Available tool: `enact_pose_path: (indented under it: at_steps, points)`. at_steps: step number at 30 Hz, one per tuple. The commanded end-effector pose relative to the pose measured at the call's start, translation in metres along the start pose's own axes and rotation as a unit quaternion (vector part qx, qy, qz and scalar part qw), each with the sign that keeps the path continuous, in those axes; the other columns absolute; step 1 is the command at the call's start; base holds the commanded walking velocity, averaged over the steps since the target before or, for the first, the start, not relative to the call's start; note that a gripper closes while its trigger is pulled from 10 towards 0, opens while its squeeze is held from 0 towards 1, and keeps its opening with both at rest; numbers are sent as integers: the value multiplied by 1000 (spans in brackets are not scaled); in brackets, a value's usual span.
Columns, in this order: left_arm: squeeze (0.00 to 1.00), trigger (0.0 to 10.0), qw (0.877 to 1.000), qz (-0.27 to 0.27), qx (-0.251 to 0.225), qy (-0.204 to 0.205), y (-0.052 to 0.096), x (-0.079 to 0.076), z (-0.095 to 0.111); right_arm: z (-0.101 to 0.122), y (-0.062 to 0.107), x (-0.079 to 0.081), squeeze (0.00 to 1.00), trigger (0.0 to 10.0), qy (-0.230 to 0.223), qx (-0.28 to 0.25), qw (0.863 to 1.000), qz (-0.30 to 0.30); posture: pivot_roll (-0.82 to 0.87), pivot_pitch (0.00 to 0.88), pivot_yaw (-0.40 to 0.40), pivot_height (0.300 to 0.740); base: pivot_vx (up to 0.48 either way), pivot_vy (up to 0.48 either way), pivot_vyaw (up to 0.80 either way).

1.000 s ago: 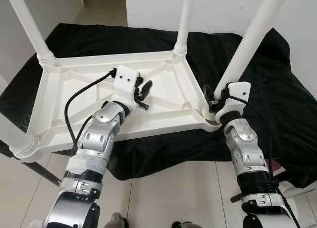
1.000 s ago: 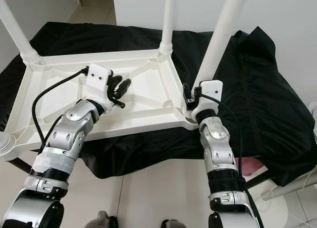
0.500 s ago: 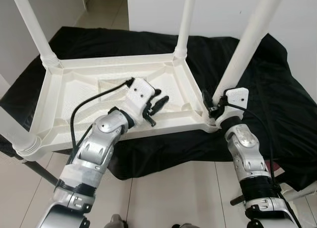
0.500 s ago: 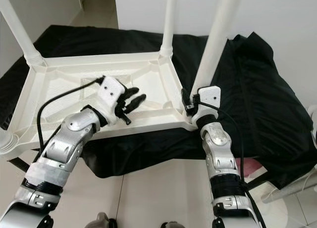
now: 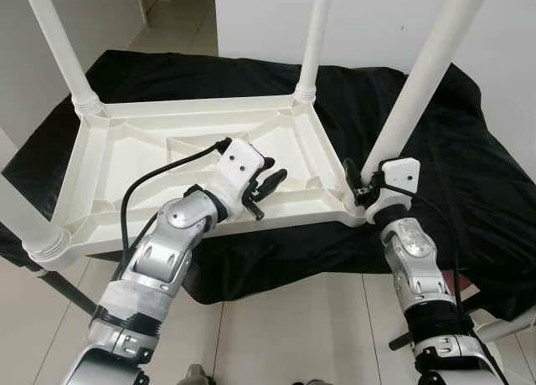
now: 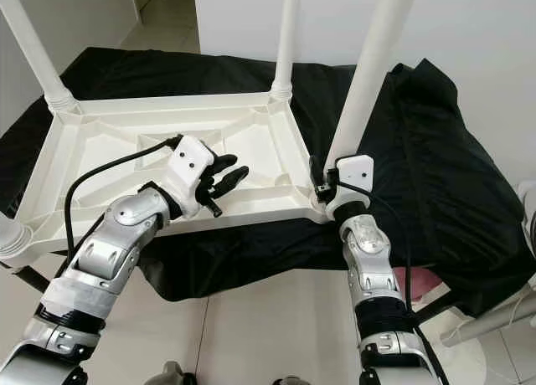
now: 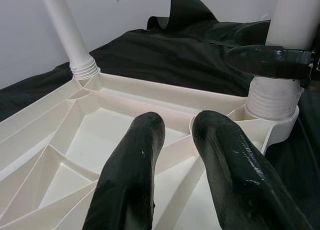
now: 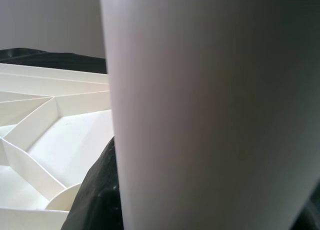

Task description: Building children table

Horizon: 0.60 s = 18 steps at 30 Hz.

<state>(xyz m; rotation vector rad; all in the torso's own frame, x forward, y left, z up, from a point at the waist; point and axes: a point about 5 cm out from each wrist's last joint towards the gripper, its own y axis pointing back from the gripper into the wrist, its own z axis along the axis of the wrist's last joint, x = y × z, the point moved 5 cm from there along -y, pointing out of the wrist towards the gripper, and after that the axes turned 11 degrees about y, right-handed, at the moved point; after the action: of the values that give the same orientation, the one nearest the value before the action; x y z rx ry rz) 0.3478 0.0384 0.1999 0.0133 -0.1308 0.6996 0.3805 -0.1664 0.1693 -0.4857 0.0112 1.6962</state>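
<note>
A white plastic children's table [image 5: 142, 163] lies upside down on a black cloth [image 5: 469, 176] spread over a low surface, its ribbed underside facing up and 4 white legs rising from its corners. The far-left leg [image 5: 63, 54], the far-right leg [image 5: 311, 38] and the near-right leg [image 5: 423, 84] stand tall; the near-left leg [image 5: 21, 218] is cut off by the frame edge. Turning the top face-down is what leaves the corner sockets open to receive legs from above.

The right gripper [image 5: 362, 187] sits at the base of the near-right leg, just above its socket [image 7: 272, 112]. In the left wrist view 1 black finger wraps the ribbed collar, and in the right wrist view the leg stands hard against the camera with a dark finger [image 8: 97, 195] beside it. Its fingers appear closed around the leg, probably to steady it or seat it in the corner.

The left gripper [image 5: 266, 187] hovers over the near-right part of the underside, close to the near rim and well apart from the right gripper. Its 2 fingers [image 7: 132, 175] are slightly parted and hold nothing, seemingly poised to brace the tabletop.

With all 4 legs standing, the assembly looks near its end; flipping the table upright likely remains.
</note>
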Motion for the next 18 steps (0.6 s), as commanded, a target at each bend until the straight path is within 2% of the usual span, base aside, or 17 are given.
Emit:
enact_pose_path:
  at_steps: [1,3,8,15,18]
  points:
    - [0,10000,999,-32,16,4,2,-10,-6,-20,8,6,0,10000,10,38,999,22,-7,50,-11,740,0,0,0]
    - [0,10000,999,-35,18,5,2,-10,-6,-20,8,7,0,10000,17,35,999,28,-7,50,-11,740,0,0,0]
    - [0,10000,999,-32,31,-3,5,-7,-9,-27,10,23,0,10000,64,39,992,97,-2,62,-3,740,0,0,0]
    - [0,10000,999,-32,32,-7,5,-5,-6,-37,10,31,0,10000,70,55,987,132,1,73,-3,740,0,0,0]
    - [0,10000,999,-29,33,-8,5,-4,-6,-40,9,32,0,10000,42,64,989,130,3,75,-4,740,0,0,0]
